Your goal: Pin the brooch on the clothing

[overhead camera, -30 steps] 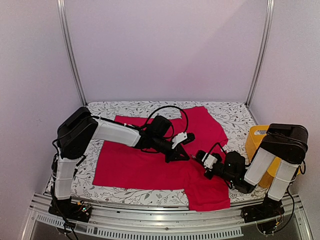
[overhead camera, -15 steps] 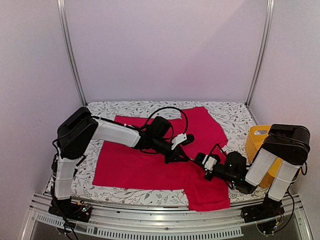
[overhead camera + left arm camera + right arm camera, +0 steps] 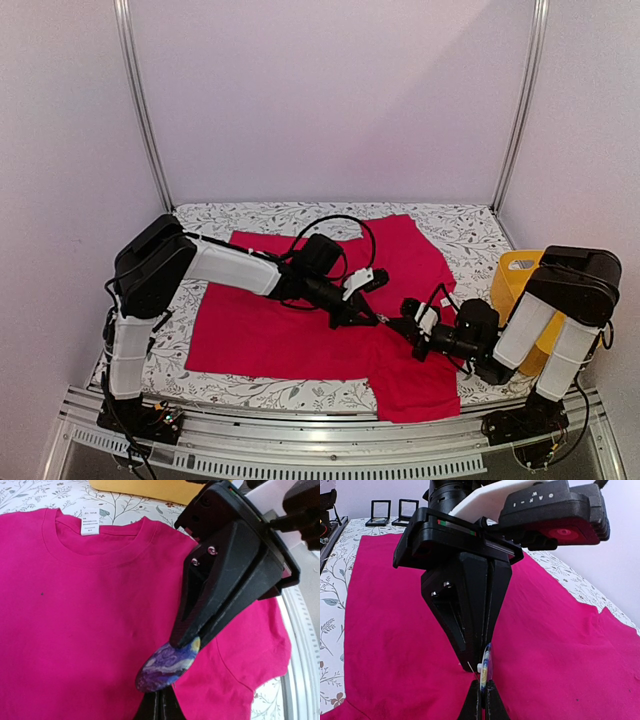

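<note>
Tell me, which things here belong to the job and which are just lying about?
Job: brooch, red T-shirt, left claw, right claw.
Lying about: floral tablecloth, yellow container, two small black frames.

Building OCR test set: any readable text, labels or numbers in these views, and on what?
Neck label of the red T-shirt: printed lines, too small to read.
Dark housing of the left claw: white lettering, upside down, too blurred to read.
No other text.
</note>
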### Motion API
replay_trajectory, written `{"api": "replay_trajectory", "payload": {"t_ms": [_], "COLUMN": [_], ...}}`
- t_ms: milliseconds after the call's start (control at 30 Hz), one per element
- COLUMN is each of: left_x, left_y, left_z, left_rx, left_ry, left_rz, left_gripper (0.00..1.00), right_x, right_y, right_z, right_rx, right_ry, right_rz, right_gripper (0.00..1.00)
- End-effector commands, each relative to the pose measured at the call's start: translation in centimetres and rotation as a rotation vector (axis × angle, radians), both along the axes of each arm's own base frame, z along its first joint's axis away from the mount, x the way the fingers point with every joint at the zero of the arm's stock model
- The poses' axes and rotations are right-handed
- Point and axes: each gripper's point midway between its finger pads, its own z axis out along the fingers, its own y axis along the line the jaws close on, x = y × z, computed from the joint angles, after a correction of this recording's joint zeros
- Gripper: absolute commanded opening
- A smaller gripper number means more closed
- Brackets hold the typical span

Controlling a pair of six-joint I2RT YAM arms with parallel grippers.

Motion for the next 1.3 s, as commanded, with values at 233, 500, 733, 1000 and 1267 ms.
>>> {"api": "replay_trajectory", "payload": {"t_ms": [233, 500, 733, 1000, 1267], "left_x": [2.2, 1.9, -0.8, -1.9, -2.4], "left_y": [0.4, 3.8, 4.0, 2.3, 1.8], "left_z": [1.2, 3.5, 5.7, 4.3, 2.8], "left_rx": [-0.021, -0.123, -0.33, -0.305, -0.245], "left_ry": [-0.102, -0.237, -0.364, -0.401, -0.388], "left_rz": [0.086, 0.087, 0.013, -0.067, -0.097], "left_gripper": [0.31, 0.55, 0.43, 0.31, 0.18], "right_x": [-2.4, -1.7, -1.2, -1.1, -0.8], "right_y": [1.4, 1.1, 1.3, 1.6, 1.8], "right_z": [1.8, 1.1, 1.6, 2.1, 2.3], "right_rx": [0.088, 0.076, 0.105, 0.103, 0.099], "right_ry": [0.026, 0.091, 0.138, 0.113, 0.102], "right_rz": [0.212, 0.236, 0.277, 0.302, 0.314], "right_gripper": [0.0, 0.0, 0.0, 0.0, 0.0]}}
